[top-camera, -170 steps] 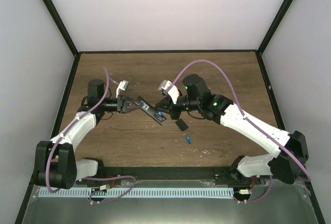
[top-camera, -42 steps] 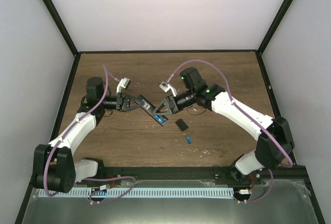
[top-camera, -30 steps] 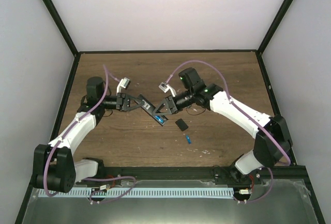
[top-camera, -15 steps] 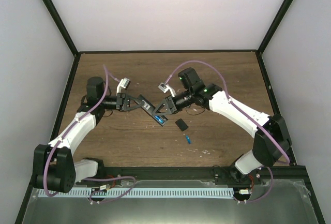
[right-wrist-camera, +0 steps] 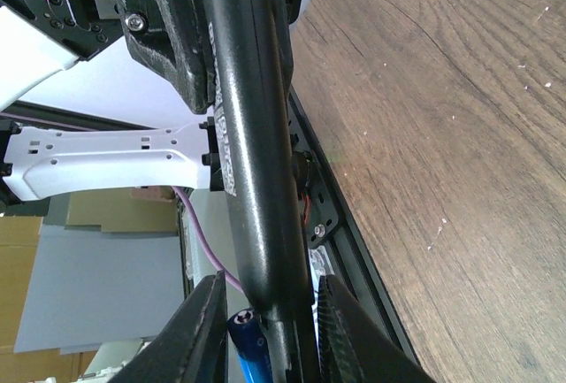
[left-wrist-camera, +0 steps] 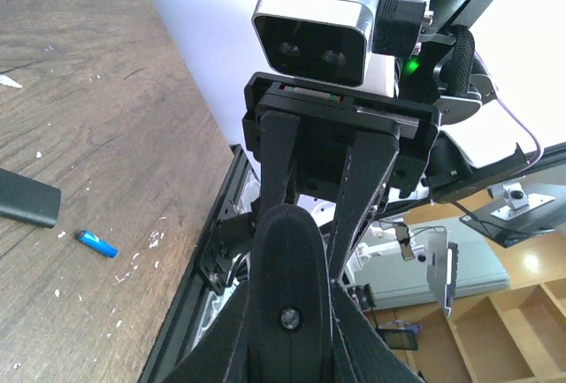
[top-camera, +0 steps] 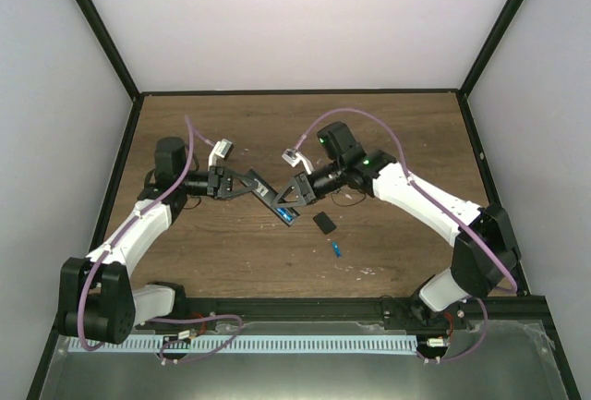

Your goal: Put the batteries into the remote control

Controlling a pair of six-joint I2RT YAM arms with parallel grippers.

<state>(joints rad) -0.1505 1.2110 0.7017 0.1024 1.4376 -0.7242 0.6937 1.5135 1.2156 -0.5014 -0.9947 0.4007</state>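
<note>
Batteries are sitting in two places. One blue battery (top-camera: 288, 213) is lying at the near end of the remote control (top-camera: 268, 194), and in the right wrist view it is showing beside the black bar, so we are judging it not fully seated. The loose battery (top-camera: 337, 249) is resting on the table (top-camera: 397, 141), well apart from the remote, just past a small flat black piece (top-camera: 324, 223) that we are taking for the cover.

We are gripping the remote's far end with the left gripper (top-camera: 247, 181), its jaws clamped tight on the bar, and the remote appears to be hanging above the wood. The right gripper (top-camera: 286, 204) is straddling the near end, a finger on either side of the bar and the battery. The gap is narrow, and we cannot tell whether the fingers are pressing or only flanking.

We are worrying about three things:
- A squeeze that is off line could be popping the battery out of its recess and sending it rolling across the table.
- Pushing on the free end could be levering the remote round in the left jaws, since only one end is being held.
- The two grippers are working very near each other, so any sideways correction is risking a knock.
</note>
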